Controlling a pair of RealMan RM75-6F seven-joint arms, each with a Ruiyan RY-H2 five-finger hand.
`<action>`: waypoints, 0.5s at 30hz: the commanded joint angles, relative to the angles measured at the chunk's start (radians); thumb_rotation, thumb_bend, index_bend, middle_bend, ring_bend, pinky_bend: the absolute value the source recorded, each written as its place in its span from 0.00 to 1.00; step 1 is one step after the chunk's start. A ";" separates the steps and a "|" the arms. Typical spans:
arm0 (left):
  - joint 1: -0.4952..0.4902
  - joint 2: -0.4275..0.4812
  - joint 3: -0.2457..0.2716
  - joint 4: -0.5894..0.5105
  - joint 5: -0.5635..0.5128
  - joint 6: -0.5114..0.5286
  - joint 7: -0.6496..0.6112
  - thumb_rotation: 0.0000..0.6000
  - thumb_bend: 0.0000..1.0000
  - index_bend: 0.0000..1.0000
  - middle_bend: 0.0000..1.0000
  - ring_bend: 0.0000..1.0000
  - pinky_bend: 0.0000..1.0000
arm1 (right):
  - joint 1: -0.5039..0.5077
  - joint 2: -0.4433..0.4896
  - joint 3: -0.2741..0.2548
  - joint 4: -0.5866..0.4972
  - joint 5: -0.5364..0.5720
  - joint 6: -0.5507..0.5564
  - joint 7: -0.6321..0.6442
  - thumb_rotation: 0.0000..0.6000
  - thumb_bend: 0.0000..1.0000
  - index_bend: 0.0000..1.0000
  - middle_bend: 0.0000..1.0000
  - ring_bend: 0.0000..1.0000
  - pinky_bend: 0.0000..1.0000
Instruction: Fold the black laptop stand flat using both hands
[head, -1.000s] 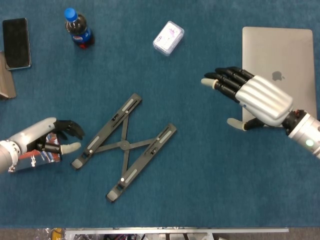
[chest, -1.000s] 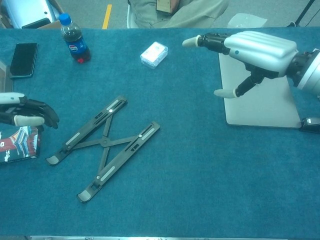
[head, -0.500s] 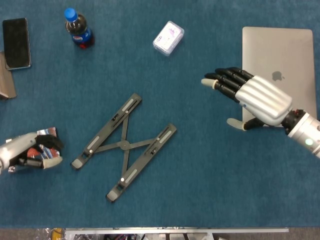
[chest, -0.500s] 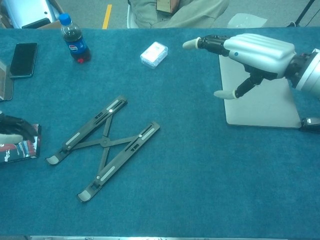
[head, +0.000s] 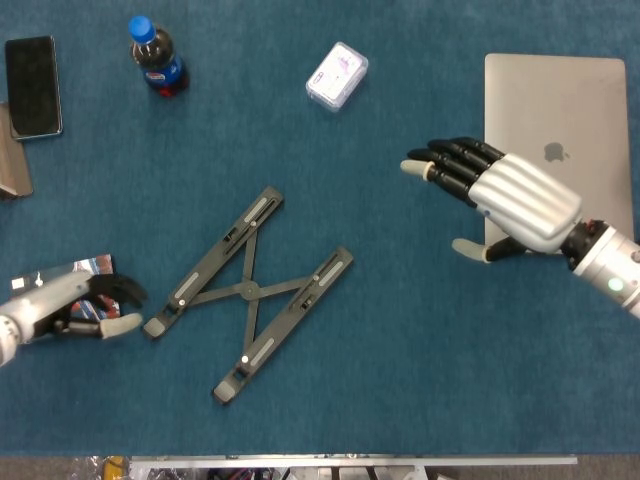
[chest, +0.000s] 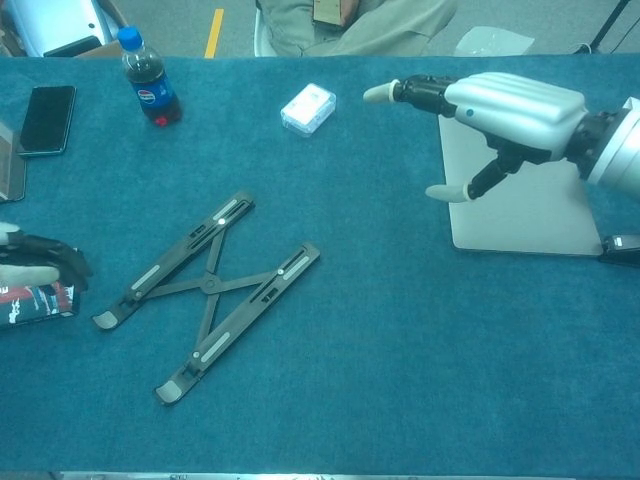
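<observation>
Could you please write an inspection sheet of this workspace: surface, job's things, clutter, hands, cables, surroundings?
Surface: blue cloth table, flat.
Job's things: black laptop stand lies spread open in an X, untouched by either hand.
Clutter: cola bottle upright; phone at the far left; small white box; closed silver laptop; red and black packet under the left hand.
Hands: left hand with fingers curled, holding nothing, just left of the stand; right hand open, fingers spread, over the laptop's edge.
Cables: nothing seen.
Surroundings: seated person behind the table; floor with a yellow line.
</observation>
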 joint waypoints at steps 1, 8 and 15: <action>-0.014 -0.021 -0.023 0.003 -0.002 -0.015 0.002 0.45 0.25 0.21 0.25 0.19 0.21 | 0.000 0.001 -0.002 -0.005 -0.004 0.001 -0.004 1.00 0.23 0.00 0.08 0.00 0.10; -0.019 -0.092 -0.073 0.038 -0.033 -0.034 -0.033 0.44 0.25 0.21 0.24 0.18 0.21 | 0.005 -0.001 -0.017 -0.028 -0.024 -0.013 -0.024 1.00 0.23 0.00 0.08 0.00 0.10; -0.027 -0.127 -0.110 0.069 -0.054 -0.050 -0.003 0.44 0.25 0.21 0.24 0.17 0.21 | 0.029 -0.048 -0.035 -0.031 -0.067 -0.046 -0.054 1.00 0.23 0.00 0.08 0.00 0.10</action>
